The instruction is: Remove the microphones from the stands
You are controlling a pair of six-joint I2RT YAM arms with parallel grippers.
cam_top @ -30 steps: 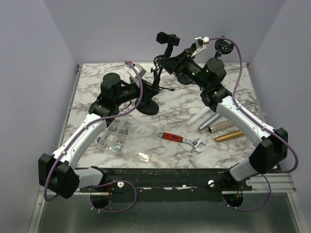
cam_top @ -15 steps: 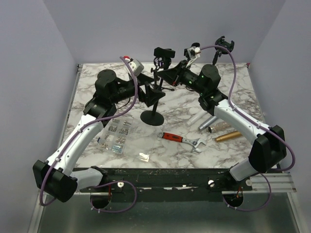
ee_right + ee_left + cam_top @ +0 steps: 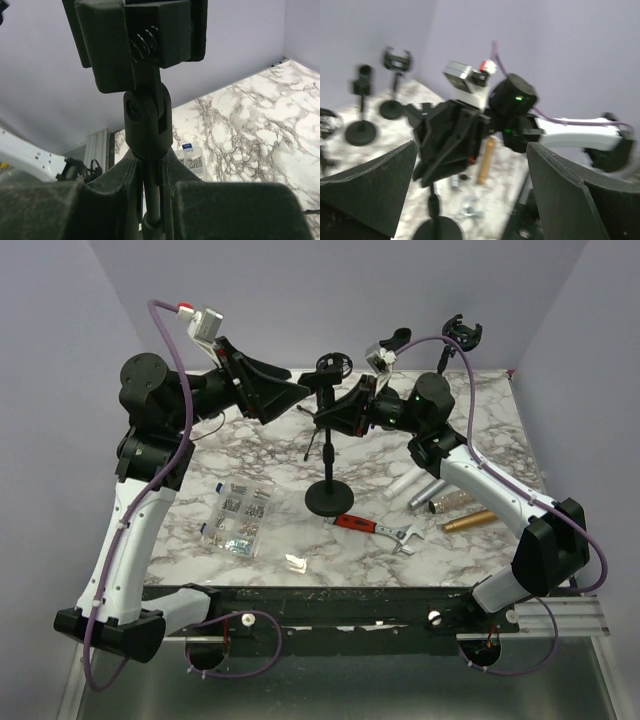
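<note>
Lavender walls enclose a white-and-grey marble-patterned tabletop [image 3: 470, 440]. Near its middle a thin, round-based black stand [image 3: 328, 498] is set upright. Since a moment ago the left gripper [image 3: 287, 398] has been lifted off the stand and swung up and to the left. Its fingers are spread wide, with nothing between them. The stand's base has been shifted nearer, just beside a red-handled adjustable wrench [image 3: 375, 528]. The right gripper [image 3: 347, 412] is seen clamped on the stem, just under the black spring clamp [image 3: 150, 35]. The small black microphone [image 3: 330, 365] is judged to sit in that clamp at the stand's top, though the two cannot be told apart. Removal is therefore judged not yet done, with the stand braced and the left gripper freed for the pull. No brand can be read. A blue-marked label on a clear plastic parts box [image 3: 192, 162] is too small to make out.
</note>
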